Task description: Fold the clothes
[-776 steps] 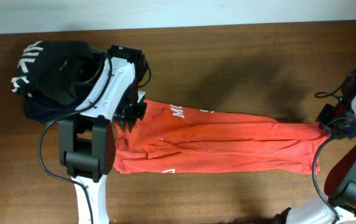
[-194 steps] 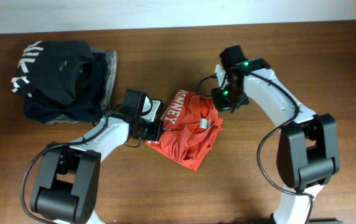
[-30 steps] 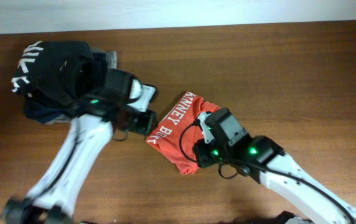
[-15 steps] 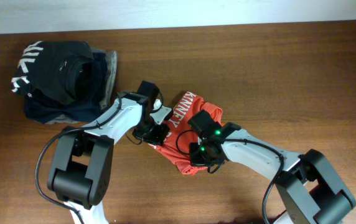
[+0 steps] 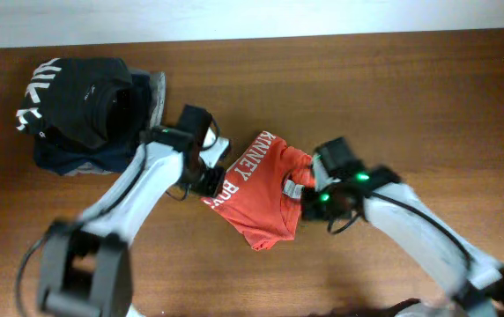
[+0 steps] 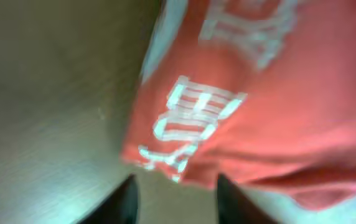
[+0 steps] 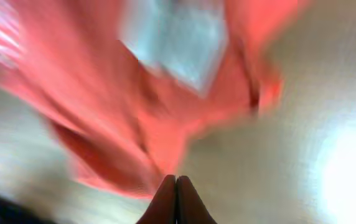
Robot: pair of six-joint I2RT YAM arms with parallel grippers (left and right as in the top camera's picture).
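T-shirt (image 5: pixel 259 192) lies folded into a compact bundle at table (image 5: pixel 428 97) centre, white lettering (image 5: pixel 245 167) along its upper-left edge, small white patch (image 5: pixel 292 187) near its right edge. Left gripper (image 5: pixel 206 176) sits at the bundle's left edge; in the left wrist view its two dark fingers (image 6: pixel 126 199) stand apart, so the pincer is spread with nothing between. Shirt lettering (image 6: pixel 190 121) is just above them and bare wood (image 6: pixel 47 99) to the left. Right gripper (image 5: pixel 307 192) is at the bundle's right edge; in the right wrist view the gripper (image 7: pixel 176 196) has its tips pressed together, holding nothing, over the table just beside the shirt hem (image 7: pixel 122 162). Wrist views blurred. Black garment (image 5: pixel 80 92) with white letters tops a navy and grey stack (image 5: pixel 89 157) at upper left, beside the left arm, apart from the shirt.
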